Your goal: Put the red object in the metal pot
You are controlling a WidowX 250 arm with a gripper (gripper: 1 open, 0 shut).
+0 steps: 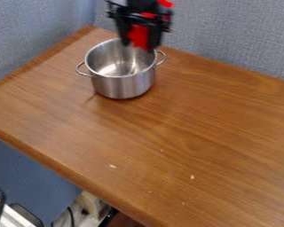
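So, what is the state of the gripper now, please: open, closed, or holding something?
Gripper: closed on the red object, held above the back rim of the metal pot.

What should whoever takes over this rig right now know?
End effector: closed on the red object, pointing down, above the back rim of the metal pot.
Metal pot: upright near the back left of the wooden table; it looks empty.
Done: red object picked up and carried to the pot.
Left: centre it over the opening, lower, release, pull away.
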